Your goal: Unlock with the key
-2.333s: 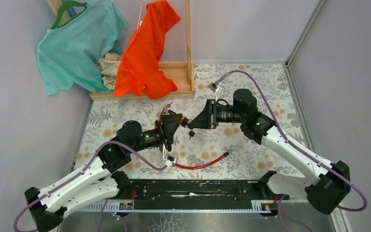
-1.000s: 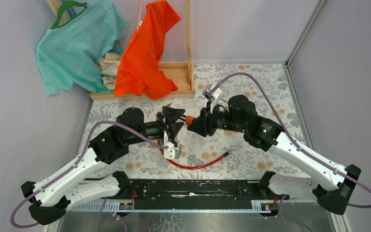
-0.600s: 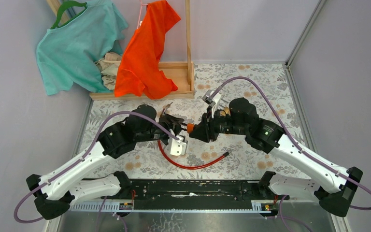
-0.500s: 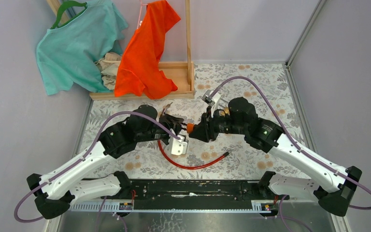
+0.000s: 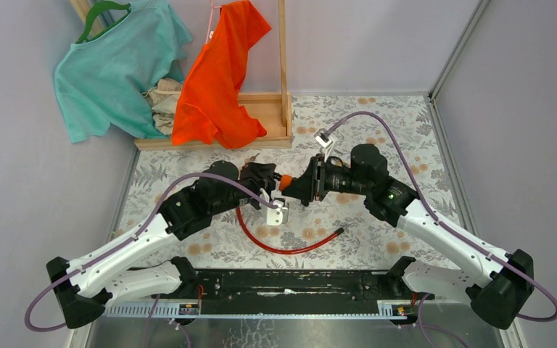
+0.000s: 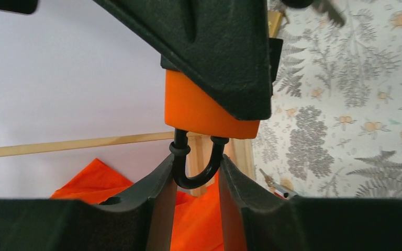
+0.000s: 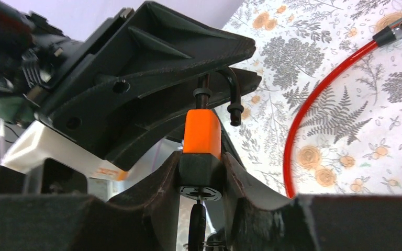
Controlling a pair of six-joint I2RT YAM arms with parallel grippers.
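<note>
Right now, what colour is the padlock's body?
The padlock body is orange, clearest in left wrist view.

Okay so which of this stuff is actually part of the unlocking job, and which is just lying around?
For the job:
- orange padlock, held up between the two arms
- its black shackle
- the key: I can't pick it out for sure

Just lying about:
- red cable
- teal shirt
- orange shirt
- wooden rack

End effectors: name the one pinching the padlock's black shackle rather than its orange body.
The left end effector: it pinches the shackle, while the right end effector clamps the orange padlock body.
</note>
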